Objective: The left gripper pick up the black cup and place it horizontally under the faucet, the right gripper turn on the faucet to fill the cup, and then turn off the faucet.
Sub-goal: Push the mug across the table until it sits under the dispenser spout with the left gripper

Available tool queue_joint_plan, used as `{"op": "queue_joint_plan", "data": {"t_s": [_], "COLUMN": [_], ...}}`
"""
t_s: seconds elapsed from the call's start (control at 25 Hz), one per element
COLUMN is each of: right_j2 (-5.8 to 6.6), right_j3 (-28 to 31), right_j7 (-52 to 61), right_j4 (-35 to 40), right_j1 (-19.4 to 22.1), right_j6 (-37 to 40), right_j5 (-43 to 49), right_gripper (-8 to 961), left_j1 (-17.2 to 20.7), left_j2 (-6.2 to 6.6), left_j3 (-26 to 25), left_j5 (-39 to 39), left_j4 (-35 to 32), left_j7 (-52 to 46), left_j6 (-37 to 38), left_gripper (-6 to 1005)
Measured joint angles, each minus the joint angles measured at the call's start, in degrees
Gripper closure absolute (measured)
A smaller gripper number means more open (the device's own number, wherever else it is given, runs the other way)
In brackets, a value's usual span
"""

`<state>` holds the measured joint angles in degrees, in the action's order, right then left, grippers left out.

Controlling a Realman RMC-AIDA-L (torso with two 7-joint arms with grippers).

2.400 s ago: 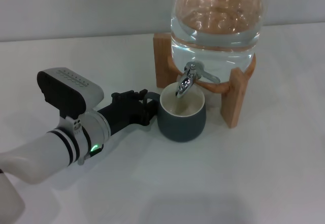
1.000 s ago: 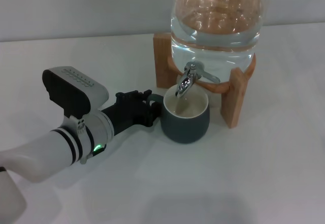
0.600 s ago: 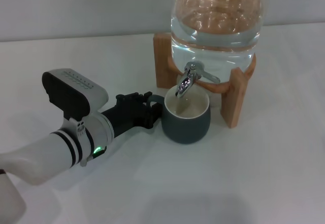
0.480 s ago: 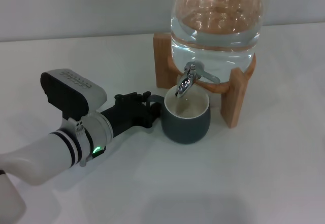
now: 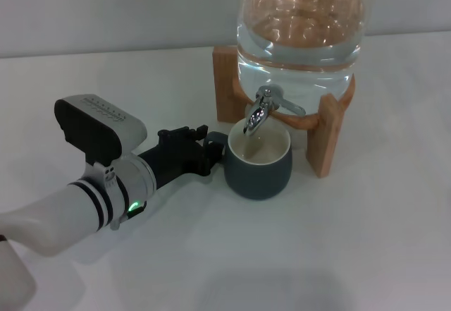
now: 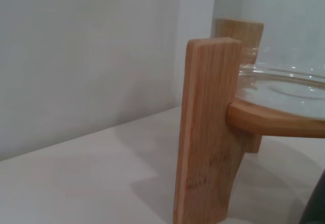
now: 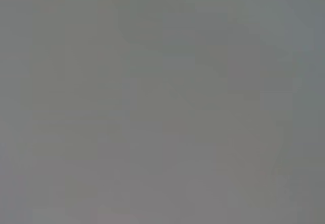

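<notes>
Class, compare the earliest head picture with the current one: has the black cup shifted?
Yes. The black cup has slid slightly toward the right wooden stand leg, still under the faucet, left claw at its handle.

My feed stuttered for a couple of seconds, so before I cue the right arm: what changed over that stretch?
The black cup slid slightly to the robot's right, still under the faucet. The left gripper went with it, then eased back a touch; its jaws remain at the cup's handle, and whether they still clamp it I cannot tell. The glass jar and wooden stand stayed put. The right gripper is not in view.
</notes>
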<state>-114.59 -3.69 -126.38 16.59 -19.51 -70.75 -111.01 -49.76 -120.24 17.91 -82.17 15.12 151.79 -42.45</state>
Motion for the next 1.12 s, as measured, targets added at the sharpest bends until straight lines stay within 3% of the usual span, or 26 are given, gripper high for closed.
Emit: {"op": "queue_joint_plan", "data": {"t_s": [1.12], "right_j2": [0.46], "right_j3": [0.09], "right_j7": [0.05], "right_j4": [-0.06], "right_j1": [0.1], "right_j6": [0.21], "right_j5": [0.01], "right_gripper": [111], "left_j1": [0.46], "left_j2": [0.27], "left_j3": [0.11], "left_j5": [-0.01], "left_j4": [0.65], "left_j7": [-1.8], "left_j6": [0.05], "left_gripper": [631]}}
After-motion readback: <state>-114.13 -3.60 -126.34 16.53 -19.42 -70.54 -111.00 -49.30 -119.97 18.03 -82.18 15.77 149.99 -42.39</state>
